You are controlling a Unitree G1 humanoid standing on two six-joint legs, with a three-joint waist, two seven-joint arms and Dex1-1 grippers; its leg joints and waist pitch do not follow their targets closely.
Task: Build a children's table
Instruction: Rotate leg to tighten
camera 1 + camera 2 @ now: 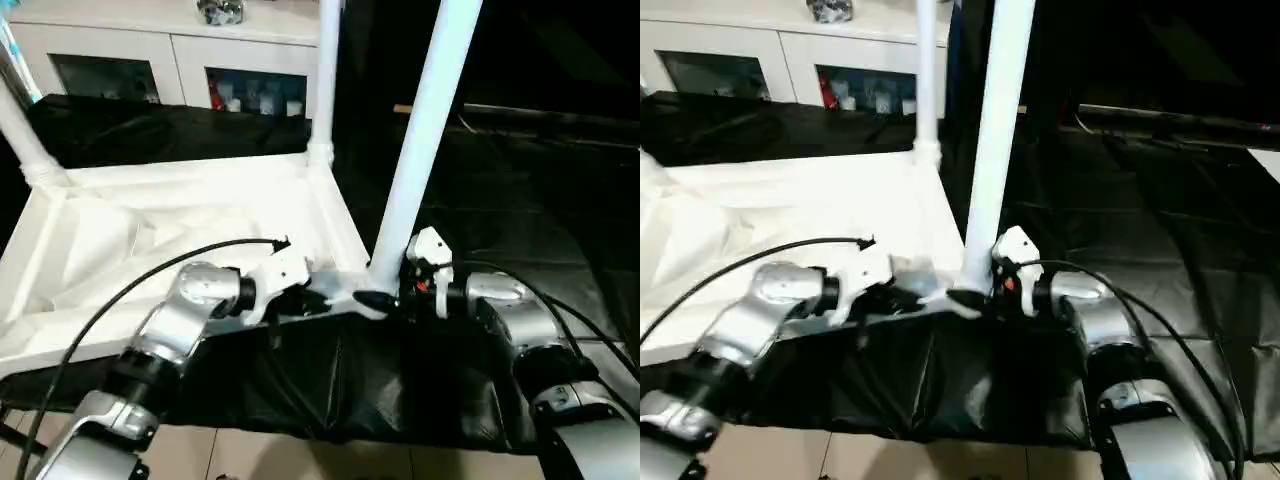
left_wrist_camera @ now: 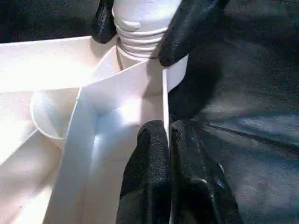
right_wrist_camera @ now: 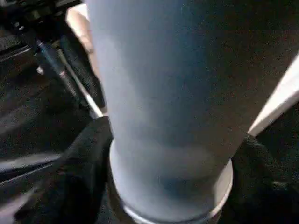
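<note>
The children's table lies upside down: its white tabletop shows a ribbed underside. One white leg stands in the near right corner socket, leaning slightly right. My right gripper is closed around its threaded base, one black finger on each side. My left gripper is shut on the tabletop's thin rim wall just beside that socket. A second leg stands upright at the far right corner, and a third leg at the far left.
The tabletop rests on a black-draped work table that extends to the right. A white glass-door cabinet stands behind. A black cable arcs over my left forearm. The floor shows below the table's near edge.
</note>
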